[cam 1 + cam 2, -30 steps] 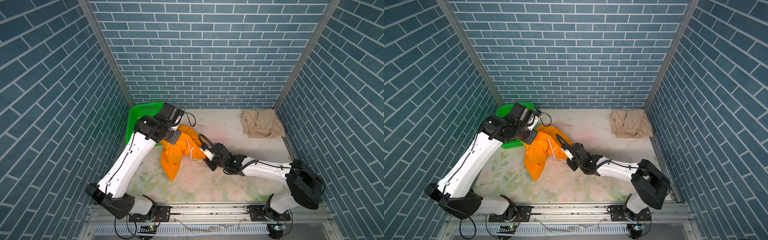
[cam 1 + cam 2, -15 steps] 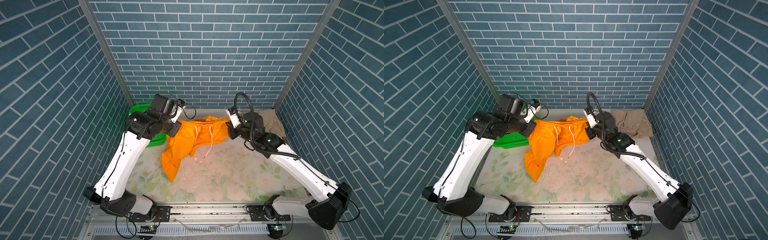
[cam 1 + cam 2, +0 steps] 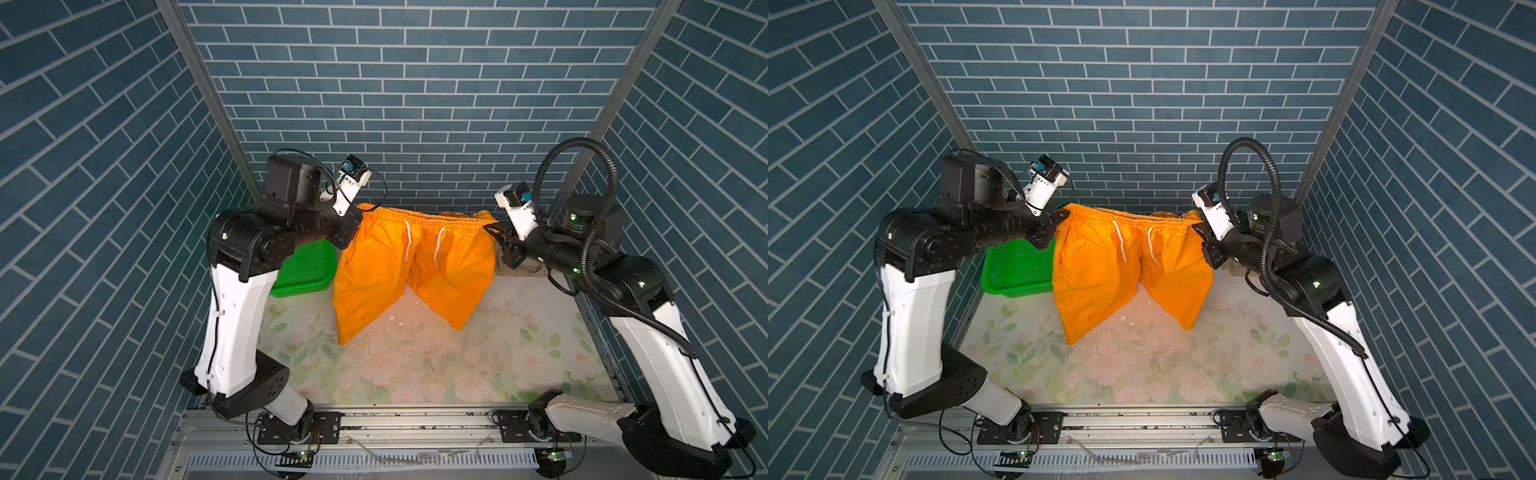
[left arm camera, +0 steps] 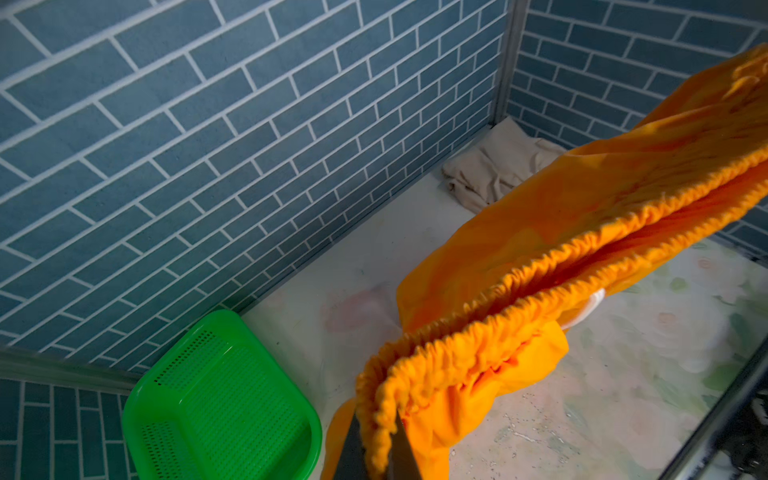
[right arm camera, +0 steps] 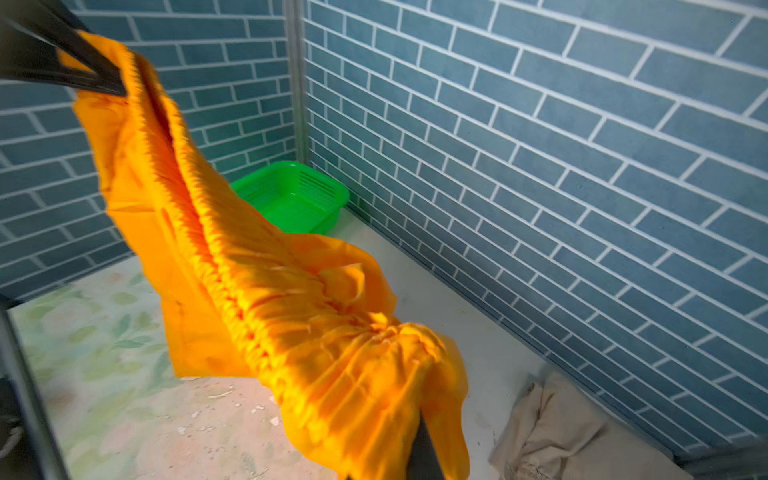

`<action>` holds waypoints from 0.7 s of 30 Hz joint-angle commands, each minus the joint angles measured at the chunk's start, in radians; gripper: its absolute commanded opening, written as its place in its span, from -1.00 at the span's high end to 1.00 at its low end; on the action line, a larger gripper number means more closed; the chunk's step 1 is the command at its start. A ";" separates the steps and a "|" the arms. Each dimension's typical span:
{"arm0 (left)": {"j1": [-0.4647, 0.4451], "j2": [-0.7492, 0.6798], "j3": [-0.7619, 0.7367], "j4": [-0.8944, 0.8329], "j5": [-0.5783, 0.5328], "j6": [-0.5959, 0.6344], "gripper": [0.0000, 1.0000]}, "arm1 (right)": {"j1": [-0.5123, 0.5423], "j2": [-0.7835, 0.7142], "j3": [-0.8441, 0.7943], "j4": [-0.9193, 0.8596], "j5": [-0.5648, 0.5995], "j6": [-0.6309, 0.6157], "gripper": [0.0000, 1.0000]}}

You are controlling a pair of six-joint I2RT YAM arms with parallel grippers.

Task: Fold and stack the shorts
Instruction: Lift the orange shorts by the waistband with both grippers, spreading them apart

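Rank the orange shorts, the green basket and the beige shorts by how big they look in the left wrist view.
1. orange shorts: largest, but closest to the camera.
2. green basket.
3. beige shorts: smallest, but farthest off and partly hidden by the orange pair, so true size is unsure.

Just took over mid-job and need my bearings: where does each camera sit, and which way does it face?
Top views: high in front, looking down at the table; both arms, left gripper and right gripper holding the orange shorts.
Left wrist: on the left arm, facing the beige shorts; fingers show.
Right wrist: on the right arm, facing the basket; finger shows.
Shared: both wrist views show the basket.
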 commanded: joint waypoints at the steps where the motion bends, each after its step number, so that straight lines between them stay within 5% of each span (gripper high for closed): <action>1: 0.010 -0.110 -0.089 0.006 0.091 -0.056 1.00 | -0.004 -0.076 0.018 -0.100 -0.179 -0.007 1.00; 4: 0.011 -0.197 -0.151 0.059 0.185 -0.068 1.00 | -0.005 -0.122 0.044 -0.140 -0.167 -0.005 1.00; 8: 0.010 -0.183 -0.029 -0.020 0.305 -0.081 1.00 | -0.005 -0.126 0.150 -0.242 -0.170 -0.007 1.00; 12: 0.010 -0.133 0.040 -0.115 0.183 -0.051 1.00 | -0.006 -0.056 0.281 -0.409 -0.081 -0.034 1.00; 17: 0.016 0.028 0.000 -0.135 0.058 -0.035 1.00 | -0.014 0.104 0.255 -0.429 0.219 -0.058 1.00; 21: 0.078 0.212 -0.001 -0.113 -0.016 -0.033 1.00 | -0.123 0.237 0.190 -0.327 0.197 -0.059 1.00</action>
